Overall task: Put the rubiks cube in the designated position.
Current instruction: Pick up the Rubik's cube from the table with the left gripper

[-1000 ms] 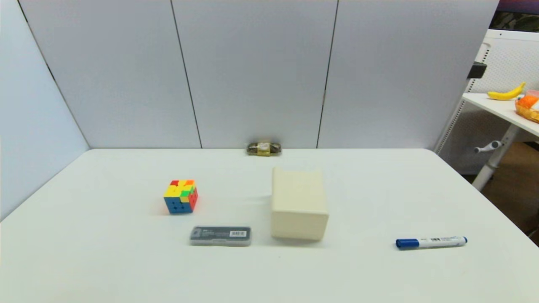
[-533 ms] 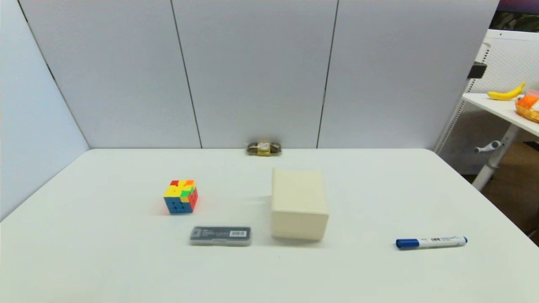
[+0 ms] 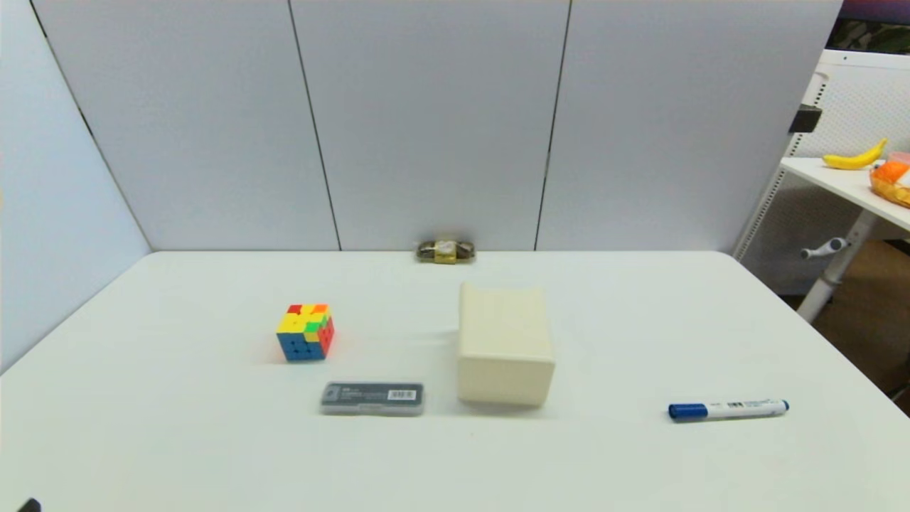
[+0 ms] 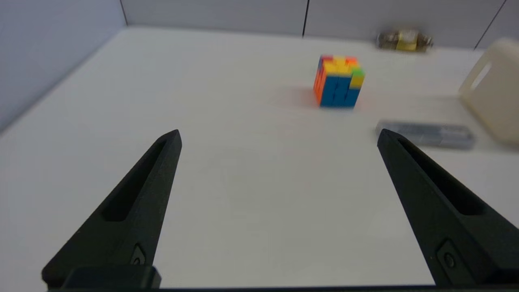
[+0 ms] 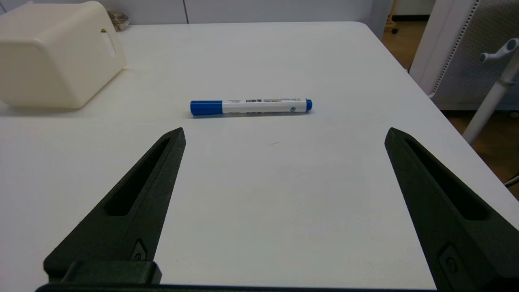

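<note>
White table (image 3: 213, 441), grey partition panels behind. Rubiks cube (image 3: 306, 332) sits left of centre, apart from the cream box (image 3: 505, 345), grey case (image 3: 372, 398) just in front. Left gripper (image 4: 277, 136) low at the near-left edge, fingers spread, nothing held. Right gripper (image 5: 284, 132) spread wide too, facing the blue marker (image 5: 251, 106).

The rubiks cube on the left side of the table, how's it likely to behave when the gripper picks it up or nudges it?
The rubiks cube looks rigid, so the fingers should not squash it. Resting on a flat face, it will probably slide rather than roll. Its glossy plastic sides may be a bit slippery, and an off-centre squeeze might twist a layer.
</note>
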